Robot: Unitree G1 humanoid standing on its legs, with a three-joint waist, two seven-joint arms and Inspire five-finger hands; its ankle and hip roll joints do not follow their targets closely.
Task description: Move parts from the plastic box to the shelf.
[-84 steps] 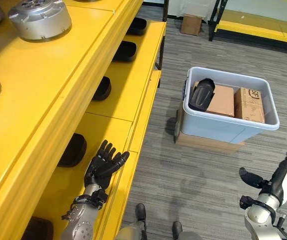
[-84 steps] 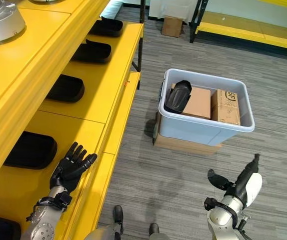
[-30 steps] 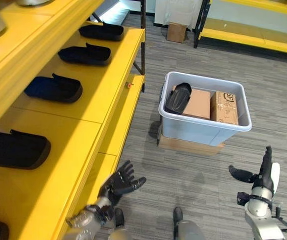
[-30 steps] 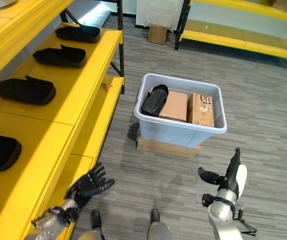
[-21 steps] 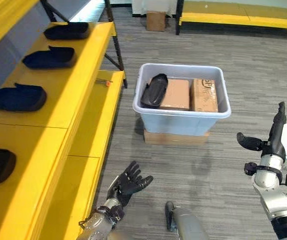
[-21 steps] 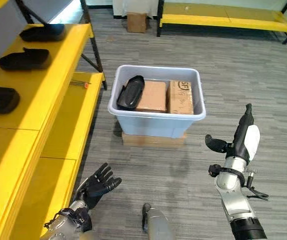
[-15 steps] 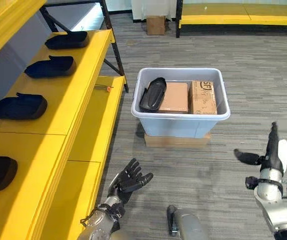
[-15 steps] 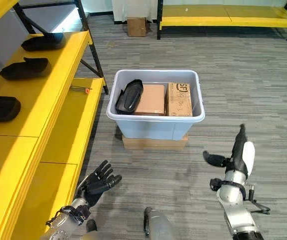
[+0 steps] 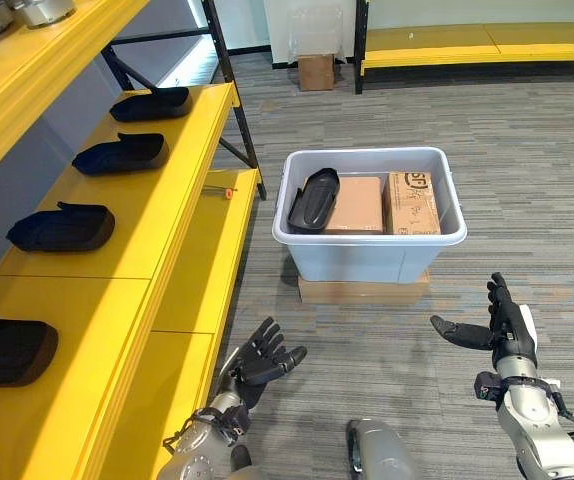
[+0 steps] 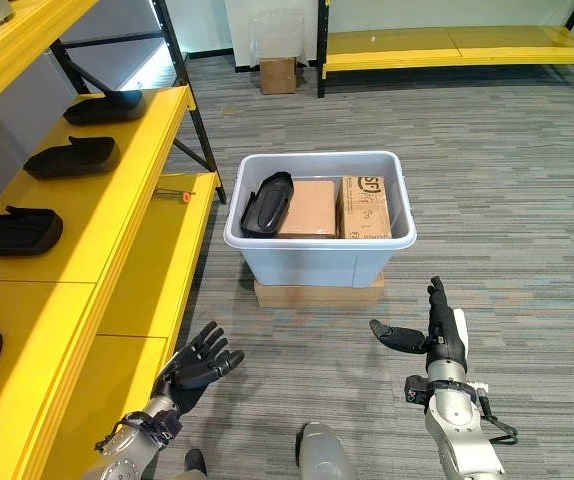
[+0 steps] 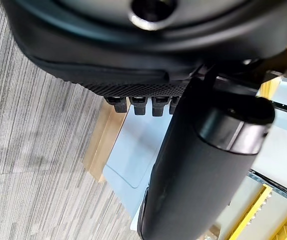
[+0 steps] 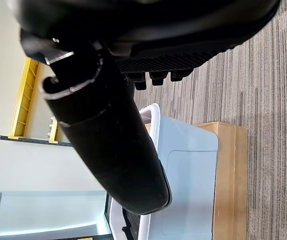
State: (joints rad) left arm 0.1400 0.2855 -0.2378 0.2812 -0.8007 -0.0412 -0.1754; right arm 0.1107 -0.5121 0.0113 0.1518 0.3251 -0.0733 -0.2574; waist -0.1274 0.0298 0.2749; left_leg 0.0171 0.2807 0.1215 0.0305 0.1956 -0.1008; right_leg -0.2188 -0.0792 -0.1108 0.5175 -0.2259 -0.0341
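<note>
Warehouse: yellow shelving (image 9: 182, 190) holding black parts (image 9: 62, 228), grey carpet floor (image 9: 527, 160)

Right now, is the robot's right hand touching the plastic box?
Apart. The left eye view shows bare floor between the right hand and the plastic box.

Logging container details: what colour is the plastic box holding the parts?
Pale blue-grey plastic box, clearest in the right eye view.

Pale grey plastic box (image 9: 371, 255) stands on a cardboard base; a black moulded part (image 9: 313, 198) leans at its left end. Four matching black parts (image 9: 62, 227) lie along the yellow shelf (image 9: 167, 200).
</note>
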